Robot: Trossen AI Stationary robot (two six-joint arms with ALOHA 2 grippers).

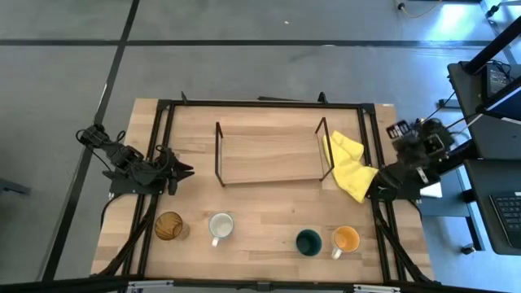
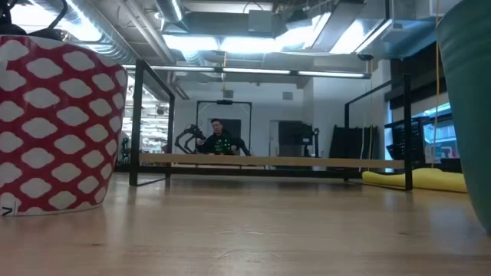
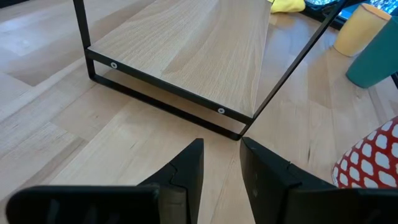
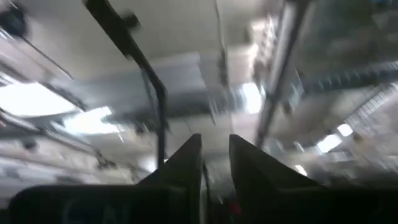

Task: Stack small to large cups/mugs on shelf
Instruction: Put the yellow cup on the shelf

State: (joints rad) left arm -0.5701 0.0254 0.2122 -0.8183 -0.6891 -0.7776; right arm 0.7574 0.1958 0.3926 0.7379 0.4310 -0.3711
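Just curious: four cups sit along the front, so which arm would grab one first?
Probably the left gripper: it lies low over the table near the amber glass. The right gripper points away.

Checked every view for writing. Nothing readable anywhere, no labels, brands or numbers on anything.

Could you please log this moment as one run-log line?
left pincer: open, beside black-wire wooden shelf | right pincer: raised high, pointing up | four cups: front row, unstacked
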